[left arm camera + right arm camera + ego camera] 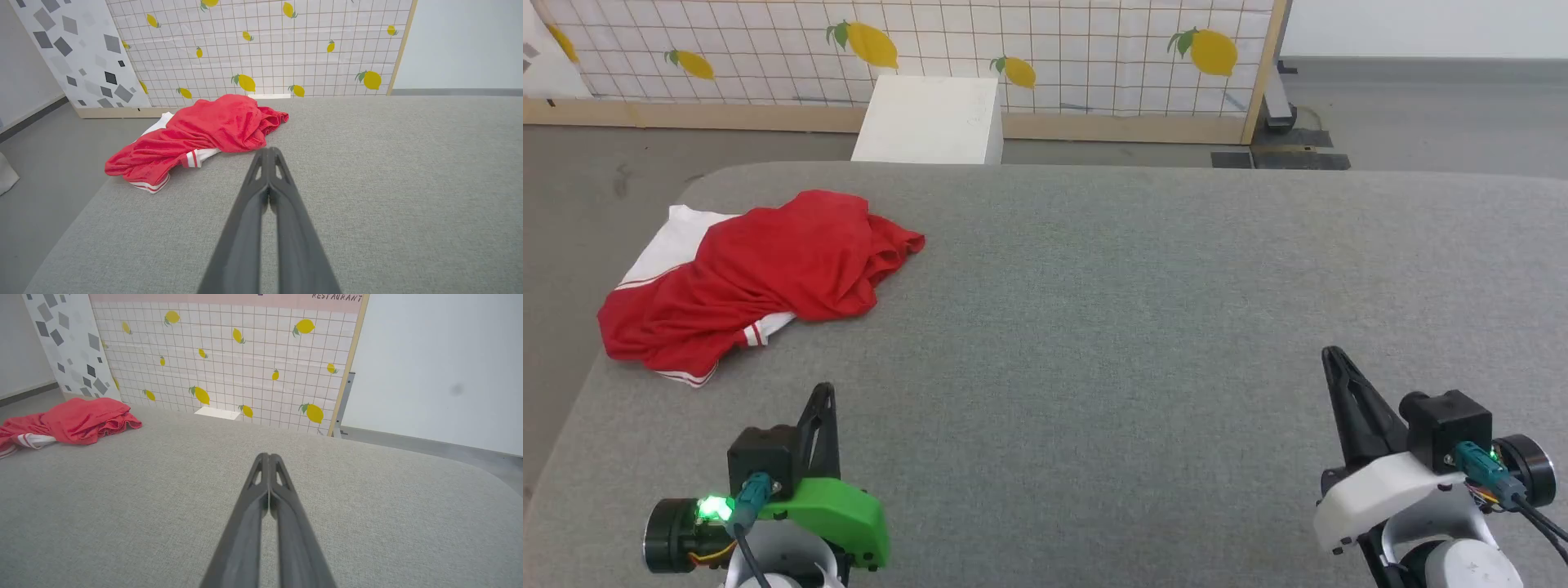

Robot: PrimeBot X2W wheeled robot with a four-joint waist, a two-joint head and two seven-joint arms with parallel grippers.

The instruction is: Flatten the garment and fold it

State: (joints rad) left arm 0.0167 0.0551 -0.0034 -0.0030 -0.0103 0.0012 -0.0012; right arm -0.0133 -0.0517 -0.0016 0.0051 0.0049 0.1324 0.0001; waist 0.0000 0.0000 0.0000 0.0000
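The garment (760,273) lies crumpled in a heap at the far left corner of the grey table (1143,327); it is red, with a white sleeve and red-and-white striped trim showing. Its lettering and number are hidden in the folds. The left wrist view has the garment (204,132) just ahead and left of my fingertips; the right wrist view has the garment (69,420) far to the left. My left gripper (827,390) is shut and holds nothing, a short way in front of the heap. My right gripper (1331,355) is shut and bare, far to the right.
A white box (929,121) stands on the floor behind the table. A lemon-patterned tiled panel (1045,49) backs the scene. The table's left edge (572,408) runs close beside the garment, with grey floor beyond.
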